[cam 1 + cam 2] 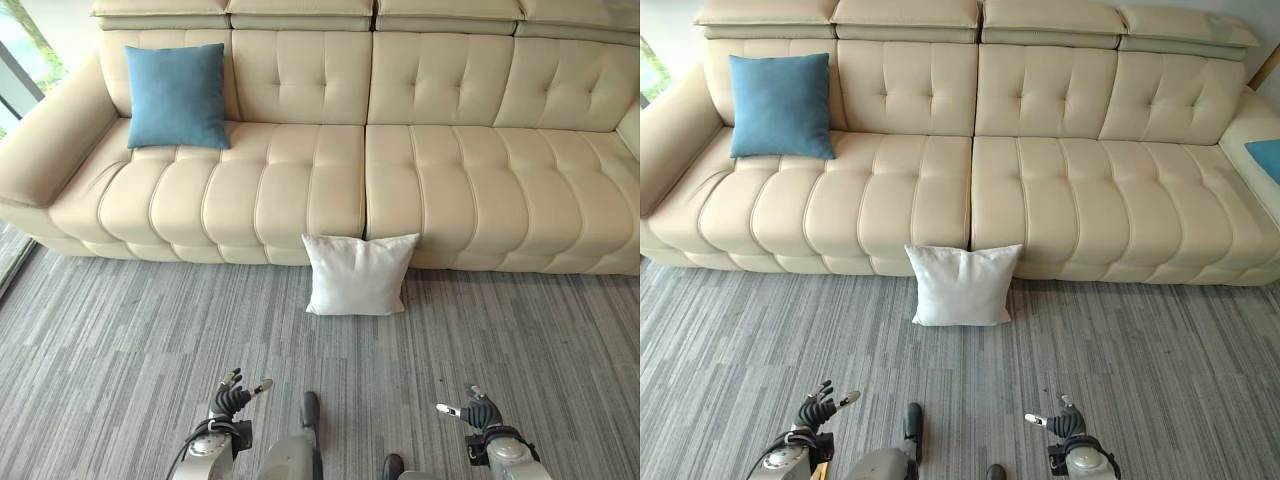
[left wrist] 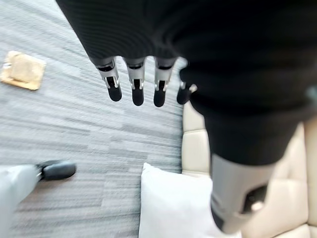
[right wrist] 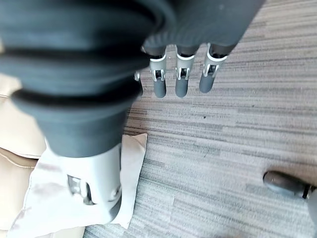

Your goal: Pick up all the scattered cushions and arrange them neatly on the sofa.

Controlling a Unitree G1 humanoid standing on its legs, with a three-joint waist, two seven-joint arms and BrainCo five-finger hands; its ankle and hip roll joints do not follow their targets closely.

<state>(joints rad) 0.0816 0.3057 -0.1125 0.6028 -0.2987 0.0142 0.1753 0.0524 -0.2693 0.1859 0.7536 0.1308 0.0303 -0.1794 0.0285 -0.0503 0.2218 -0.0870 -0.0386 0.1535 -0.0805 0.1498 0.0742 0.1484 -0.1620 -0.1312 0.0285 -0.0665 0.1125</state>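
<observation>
I am standing in front of a long cream sofa [image 1: 400,170]. A white cushion [image 1: 358,273] sits on the grey carpet [image 1: 120,340]. It leans up against the front of the sofa, right in the middle where the two seats meet. A blue cushion [image 1: 177,96] is up on the sofa already. It stands against the back, near the arm on my left side. At the far right end of the sofa I can see a bit of another blue cushion [image 1: 1267,157].

My left hand [image 1: 232,396] is down low over the carpet, well apart from the white cushion. Its fingers [image 2: 134,85] are loose and straight, and they hold nothing. My right hand [image 1: 480,410] is low on the other side, also away from the white cushion. Its fingers [image 3: 179,82] hang loose and hold nothing too.

There is a small tan square thing [image 2: 22,70] lying flat on the carpet. I cannot tell what it is.
</observation>
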